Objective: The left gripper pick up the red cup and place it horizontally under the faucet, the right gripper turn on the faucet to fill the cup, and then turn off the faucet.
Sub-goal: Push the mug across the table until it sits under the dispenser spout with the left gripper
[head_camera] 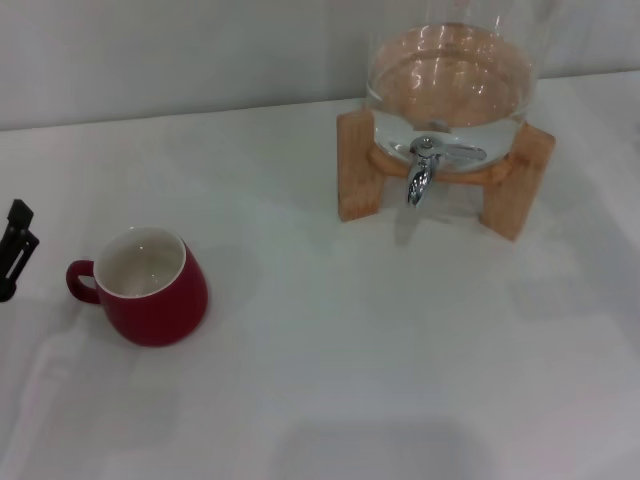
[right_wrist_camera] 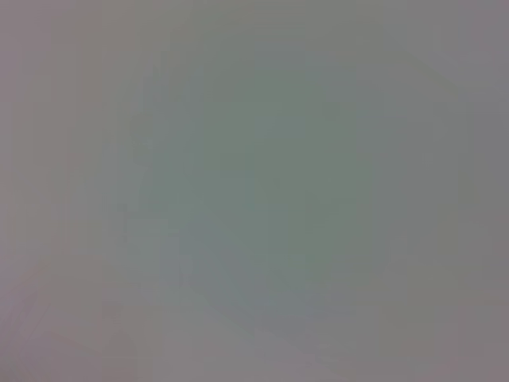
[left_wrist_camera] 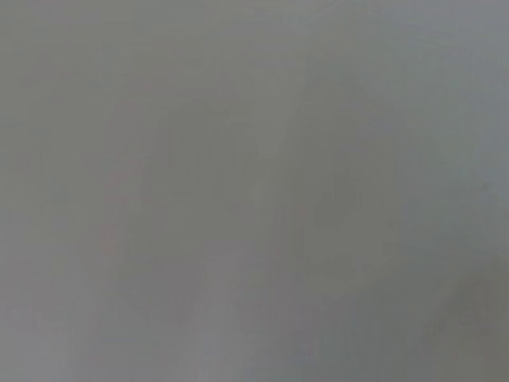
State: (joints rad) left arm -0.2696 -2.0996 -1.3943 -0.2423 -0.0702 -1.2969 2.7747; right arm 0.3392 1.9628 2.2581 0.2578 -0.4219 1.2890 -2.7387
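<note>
Fingers of the left gripper (head_camera: pixel 14 250), fully open, near upright red cup (head_camera: pixel 148 286); faucet (head_camera: pixel 424 171) well apart across surface (head_camera: pixel 380 340).

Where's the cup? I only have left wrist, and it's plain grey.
Observer: Head view has the cup upright on the table, front left.
Operator: Claw near it?
Observer: Left claw is at the left edge, on the cup's handle side, not touching it.
Operator: Faucet?
Observer: Faucet is far back on the right, with nothing under its spout.
</note>
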